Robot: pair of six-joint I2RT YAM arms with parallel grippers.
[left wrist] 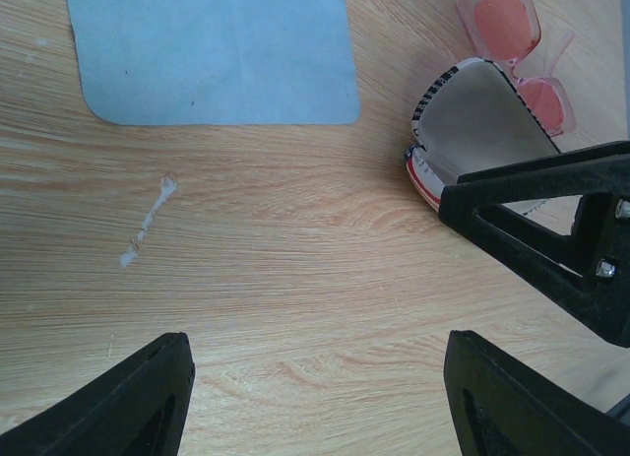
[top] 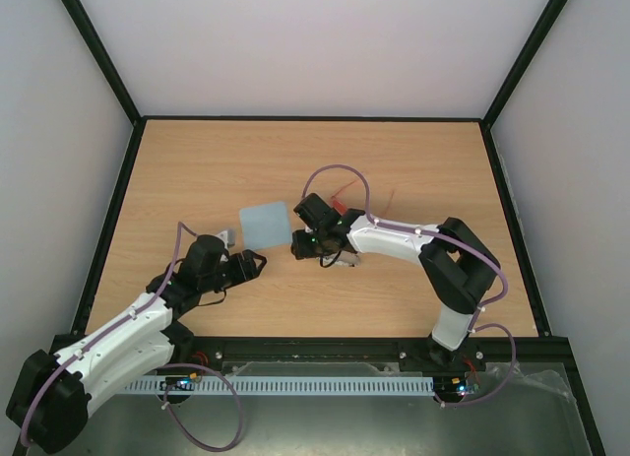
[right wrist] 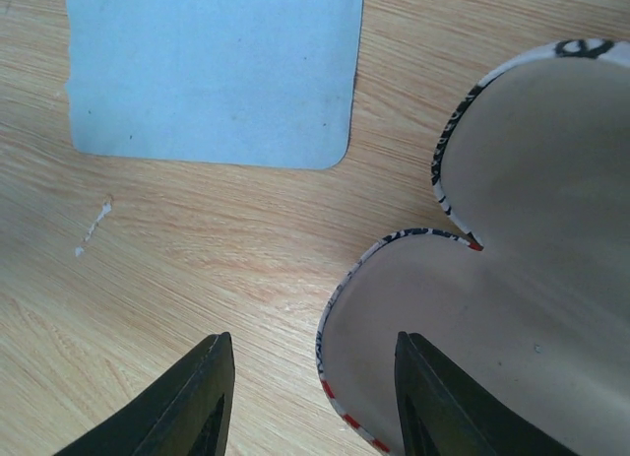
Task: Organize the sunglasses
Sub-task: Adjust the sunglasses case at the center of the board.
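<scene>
A pale wooden counter (top: pixel 413 161) is filling the grey-walled cell. The left end effector (left wrist: pixel 315 377) is hovering over bare wood, jaws wide apart and gripping nothing. The right end effector (right wrist: pixel 313 377) is standing open astride the rim of the open flag-patterned case (right wrist: pixel 532 279). A light blue cloth (top: pixel 266 225) is lying centre-left. The sunglasses (left wrist: pixel 517 57) are resting right beside the case, upper right in the left wrist view.
</scene>
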